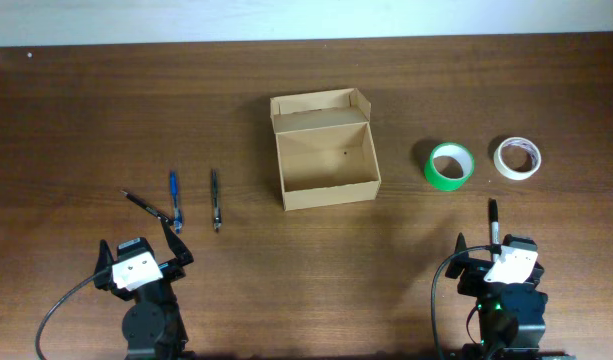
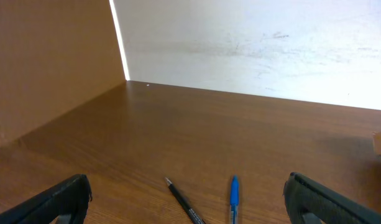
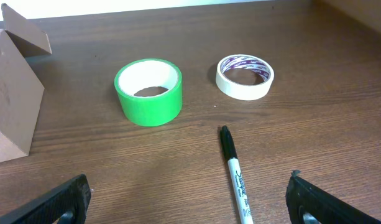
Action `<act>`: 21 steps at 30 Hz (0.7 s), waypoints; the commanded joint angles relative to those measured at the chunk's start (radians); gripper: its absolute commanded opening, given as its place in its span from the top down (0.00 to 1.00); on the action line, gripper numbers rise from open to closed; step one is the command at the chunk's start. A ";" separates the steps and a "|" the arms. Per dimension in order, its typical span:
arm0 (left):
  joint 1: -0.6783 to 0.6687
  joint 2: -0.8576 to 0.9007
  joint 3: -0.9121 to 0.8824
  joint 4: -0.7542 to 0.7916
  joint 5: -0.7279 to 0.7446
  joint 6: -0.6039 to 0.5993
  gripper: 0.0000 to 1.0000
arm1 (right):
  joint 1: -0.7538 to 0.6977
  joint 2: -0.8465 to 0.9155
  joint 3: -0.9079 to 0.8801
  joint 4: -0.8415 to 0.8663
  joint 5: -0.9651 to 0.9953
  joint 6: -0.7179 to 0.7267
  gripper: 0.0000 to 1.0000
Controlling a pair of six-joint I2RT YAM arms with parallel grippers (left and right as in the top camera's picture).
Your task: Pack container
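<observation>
The tan cardboard container (image 1: pixel 324 150) stands open at the table's middle, flap lid tilted back; its corner shows in the right wrist view (image 3: pixel 13 93). A green tape roll (image 1: pixel 449 165) (image 3: pixel 148 91) and a white tape roll (image 1: pixel 517 158) (image 3: pixel 244 76) lie to its right. A black-capped marker (image 1: pixel 494 222) (image 3: pixel 235 173) lies in front of my right gripper (image 1: pixel 496 262) (image 3: pixel 187 202), which is open and empty. A black pen (image 1: pixel 146 207) (image 2: pixel 186 202), a blue pen (image 1: pixel 174 200) (image 2: pixel 233 198) and a dark pen (image 1: pixel 215 200) lie left. My left gripper (image 1: pixel 141 262) (image 2: pixel 187 202) is open and empty.
A white wall (image 2: pixel 252 43) runs along the table's far edge. Bare brown tabletop (image 1: pixel 316 270) lies between the two arms and in front of the box.
</observation>
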 commanded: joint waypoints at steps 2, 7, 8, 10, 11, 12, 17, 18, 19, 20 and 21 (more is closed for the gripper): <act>-0.005 -0.008 -0.005 -0.004 -0.007 0.001 0.01 | -0.007 -0.008 -0.006 0.002 -0.029 0.034 0.01; -0.005 -0.008 -0.004 -0.004 0.086 0.000 0.01 | -0.007 -0.008 -0.006 0.015 -0.492 0.345 0.01; -0.005 -0.008 -0.004 -0.005 0.127 0.001 0.01 | -0.007 -0.008 -0.006 0.017 -0.547 0.360 0.01; -0.005 -0.008 -0.004 -0.010 0.161 0.000 0.01 | -0.007 -0.008 -0.006 0.026 -0.577 0.398 0.01; -0.005 -0.008 -0.004 -0.014 0.214 0.000 0.01 | -0.007 -0.008 -0.006 0.027 -0.577 0.442 0.01; -0.005 -0.007 -0.004 -0.020 0.262 0.000 0.01 | -0.007 -0.008 -0.006 0.030 -0.579 0.462 0.01; -0.006 0.005 -0.002 -0.032 0.461 0.000 0.01 | -0.007 0.002 0.005 0.228 -0.681 0.507 0.01; -0.006 0.010 0.011 -0.053 0.476 0.000 0.01 | -0.008 0.014 0.022 0.260 -0.674 0.507 0.01; -0.006 0.013 0.027 -0.084 0.484 0.000 0.01 | -0.007 0.031 0.041 0.276 -0.663 0.506 0.01; -0.006 0.018 0.054 -0.133 0.492 0.000 0.01 | -0.008 0.053 0.066 0.281 -0.647 0.506 0.01; -0.006 0.031 0.100 -0.211 0.492 -0.019 0.01 | -0.008 0.103 0.110 0.281 -0.628 0.493 0.01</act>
